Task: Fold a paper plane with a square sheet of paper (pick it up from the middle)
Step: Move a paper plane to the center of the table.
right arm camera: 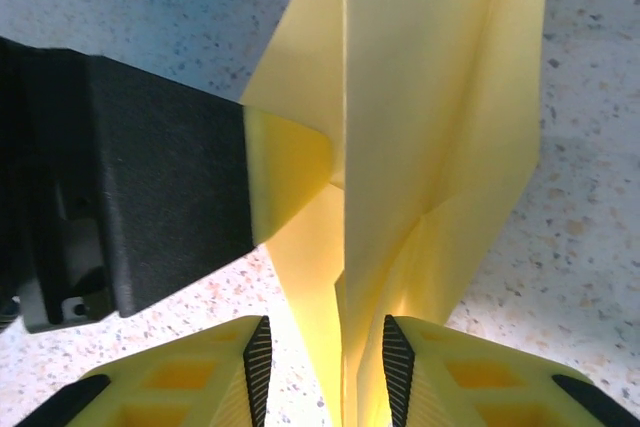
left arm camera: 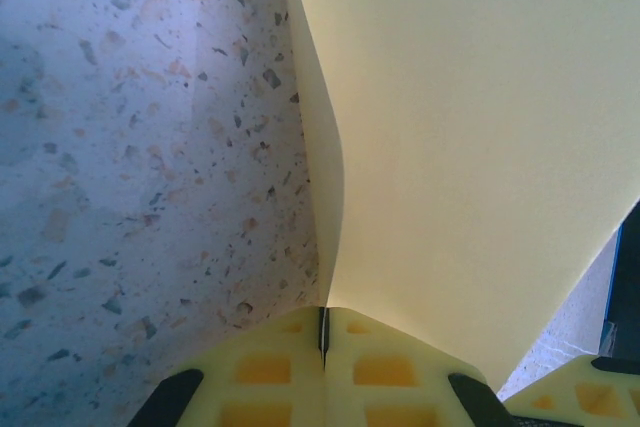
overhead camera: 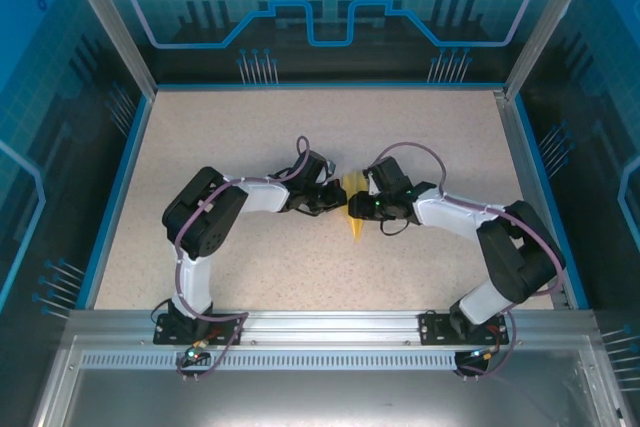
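Left arm reaches in to centre of speckled table (overhead camera: 230, 137). Left gripper (left arm camera: 323, 332) pressed together, pinching one edge of paper plane (overhead camera: 353, 212). Plane sits mid-table between both grippers, point toward near edge. Right gripper (right arm camera: 325, 372) has jaws partly apart astride centre crease, folded layers filling gap. Cannot tell whether it truly grips.

On my screen the paper plane (right arm camera: 440, 97) is a plain pale yellow, unmarked. The table (overhead camera: 230, 137) is beige, flecked with dark and rusty specks like terrazzo, inside a blue rim (overhead camera: 119, 187). The left gripper (left arm camera: 323, 332) is a deeper yellow with a waffle grid. The right gripper (right arm camera: 325, 352) matches it and has black ribbed pads (right arm camera: 258, 362). My left arm (overhead camera: 205, 217) and right arm (overhead camera: 505, 242) are white and black, and I can see a purple cable (overhead camera: 405, 144).
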Motion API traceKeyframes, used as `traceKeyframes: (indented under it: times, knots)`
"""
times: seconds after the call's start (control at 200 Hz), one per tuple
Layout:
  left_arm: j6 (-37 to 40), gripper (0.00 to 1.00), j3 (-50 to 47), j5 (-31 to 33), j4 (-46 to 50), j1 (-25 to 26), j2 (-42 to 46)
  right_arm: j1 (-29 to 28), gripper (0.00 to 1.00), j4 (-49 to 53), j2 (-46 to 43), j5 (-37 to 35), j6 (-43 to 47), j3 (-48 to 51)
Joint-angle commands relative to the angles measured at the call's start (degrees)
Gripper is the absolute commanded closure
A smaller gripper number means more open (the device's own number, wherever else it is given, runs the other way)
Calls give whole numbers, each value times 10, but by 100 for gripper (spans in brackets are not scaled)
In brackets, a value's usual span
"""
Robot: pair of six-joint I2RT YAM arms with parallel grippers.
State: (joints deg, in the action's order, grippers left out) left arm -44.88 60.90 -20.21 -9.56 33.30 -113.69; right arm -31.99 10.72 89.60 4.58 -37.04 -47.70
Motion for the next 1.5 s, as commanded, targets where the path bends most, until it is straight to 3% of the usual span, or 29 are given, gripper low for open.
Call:
traceKeyframes:
  times: [0.0, 0.34, 0.54, 0.655, 0.8, 1.105, 1.215, 1.316, 1.496]
  knots:
    - [7, 100, -11, 5, -6, -5, -8, -12, 62, 36, 13, -41, 9, -22]
    - [7, 99, -12, 4, -7, -4, -7, -26, 62, 51, 67, -47, 14, -63]
    - [7, 95, -12, 5, -1, -3, 1, -32, 73, 82, 79, -86, -1, -82]
    - [9, 84, -11, 12, 20, -6, 24, -42, 88, 120, 80, -125, -9, -100]
    - [14, 61, -31, 17, 41, -35, 82, -53, 94, 166, 81, -168, -10, -128]
    - [26, 43, -82, 116, 168, -123, 210, -80, 90, 213, 127, -227, -9, -178]
    - [34, 34, -94, 156, 198, -129, 243, -86, 88, 216, 149, -234, -13, -191]
    - [39, 24, -107, 174, 198, -129, 268, -90, 78, 213, 158, -231, -17, -195]
    - [46, 13, -110, 193, 214, -129, 283, -94, 75, 217, 169, -240, -29, -200]
